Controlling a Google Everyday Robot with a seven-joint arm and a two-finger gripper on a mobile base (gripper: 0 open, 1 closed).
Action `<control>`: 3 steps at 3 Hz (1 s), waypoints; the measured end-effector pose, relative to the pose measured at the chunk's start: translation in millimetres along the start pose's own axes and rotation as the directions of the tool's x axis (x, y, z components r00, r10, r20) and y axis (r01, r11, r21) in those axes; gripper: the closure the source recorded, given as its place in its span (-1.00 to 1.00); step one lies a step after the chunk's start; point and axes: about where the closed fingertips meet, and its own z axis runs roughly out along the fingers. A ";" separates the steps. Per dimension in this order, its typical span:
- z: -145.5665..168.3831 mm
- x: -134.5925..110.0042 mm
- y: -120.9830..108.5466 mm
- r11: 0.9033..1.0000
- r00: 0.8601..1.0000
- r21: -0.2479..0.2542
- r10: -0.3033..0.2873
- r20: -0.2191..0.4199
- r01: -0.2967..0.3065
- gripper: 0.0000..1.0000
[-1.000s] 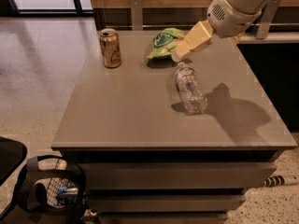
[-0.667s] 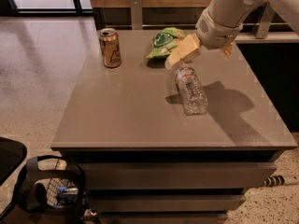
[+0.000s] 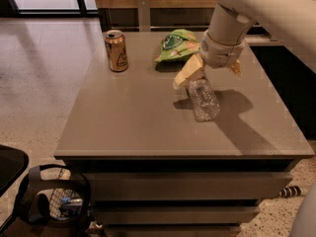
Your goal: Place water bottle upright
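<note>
The water bottle [image 3: 204, 100] is clear ribbed plastic and lies on its side on the grey table [image 3: 128, 122], right of the middle, with its far end under the gripper. My gripper [image 3: 207, 78] hangs from the white arm straight above that far end. Its cream fingers [image 3: 183, 74] are spread apart, one on each side of the bottle's top, so it is open. The bottle's cap is hidden behind the gripper.
A gold drink can [image 3: 116, 50] stands at the table's back left. A green snack bag [image 3: 177, 44] lies at the back, just behind the gripper. A black wire basket [image 3: 52, 201] sits on the floor at the lower left.
The gripper has moved almost straight down. It now sits over the bottle's far end. The bottle, can and bag have not moved.
</note>
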 end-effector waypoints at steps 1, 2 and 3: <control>13.1 3.3 -0.5 1.000 0.999 0.022 -0.002 -0.047 0.003 -1.00; 27.8 0.1 6.8 0.999 0.996 0.025 -0.027 -0.082 0.029 -0.71; 29.5 -1.2 7.2 0.999 0.997 0.023 -0.027 -0.079 0.029 -0.25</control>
